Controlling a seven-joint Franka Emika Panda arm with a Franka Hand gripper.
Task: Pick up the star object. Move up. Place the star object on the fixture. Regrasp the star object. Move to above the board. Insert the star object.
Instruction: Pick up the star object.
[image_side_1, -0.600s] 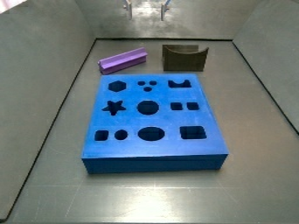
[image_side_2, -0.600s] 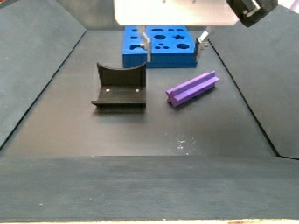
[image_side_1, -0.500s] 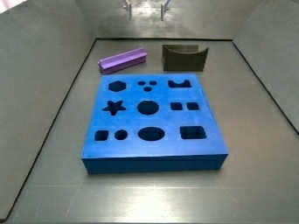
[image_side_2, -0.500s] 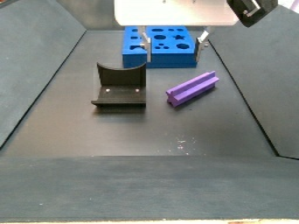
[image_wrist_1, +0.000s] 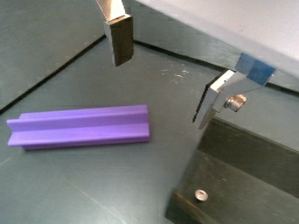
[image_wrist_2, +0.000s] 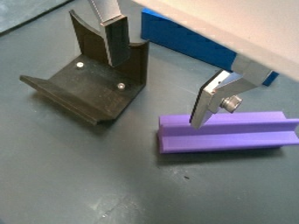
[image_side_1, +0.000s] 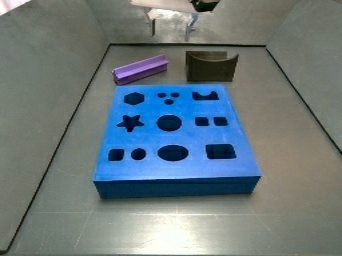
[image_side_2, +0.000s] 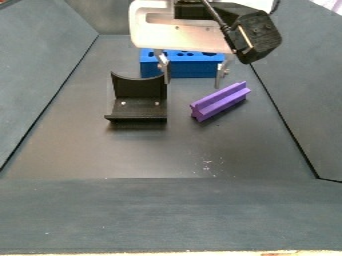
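We are judging the task as barely begun: our gripper (image_wrist_2: 158, 79) is hanging with released fingers (image_wrist_1: 119, 42) above the star object (image_side_2: 221, 100), lying ungrasped at center-right beside the fixture (image_side_2: 135, 98).

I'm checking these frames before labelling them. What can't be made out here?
- Gripper: in a side view only its body shows at the top edge; fingers cut off.
- Board: the gripper hides most of its holes.
- Star object: one end runs past the wrist view's edge.
- Fixture: cut off at the corner.
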